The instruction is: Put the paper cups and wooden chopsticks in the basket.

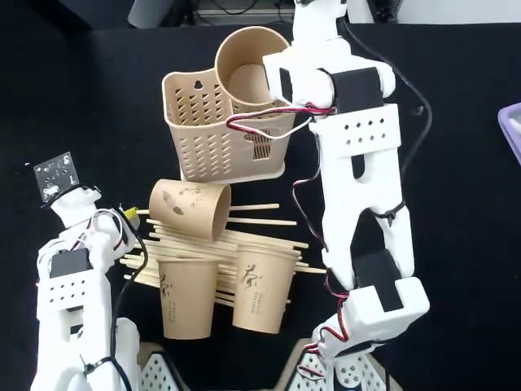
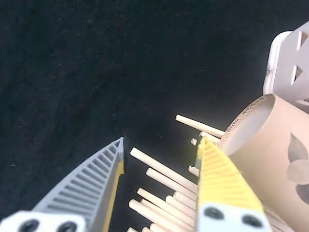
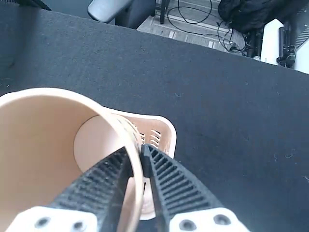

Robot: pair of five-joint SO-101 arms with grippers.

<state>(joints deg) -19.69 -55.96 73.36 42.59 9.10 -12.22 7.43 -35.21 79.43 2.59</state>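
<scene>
My right gripper (image 1: 273, 77) is shut on the rim of a paper cup (image 1: 248, 65), holding it tilted over the beige perforated basket (image 1: 216, 134). In the right wrist view the black fingers (image 3: 166, 176) pinch the cup's wall (image 3: 43, 145), with the basket's rim (image 3: 161, 124) just beyond. A pile of wooden chopsticks (image 1: 260, 224) lies in front of the basket. One cup (image 1: 189, 208) lies on its side on the pile and two more (image 1: 189, 295) (image 1: 262, 289) rest at its near side. My left gripper (image 2: 161, 145) is open over the chopstick ends (image 2: 164, 176), beside the lying cup (image 2: 275, 145).
A purple container's edge (image 1: 511, 122) shows at the far right of the black table. The basket's corner (image 2: 289, 63) stands beyond the lying cup in the left wrist view. Black cloth lies bare left of the chopsticks.
</scene>
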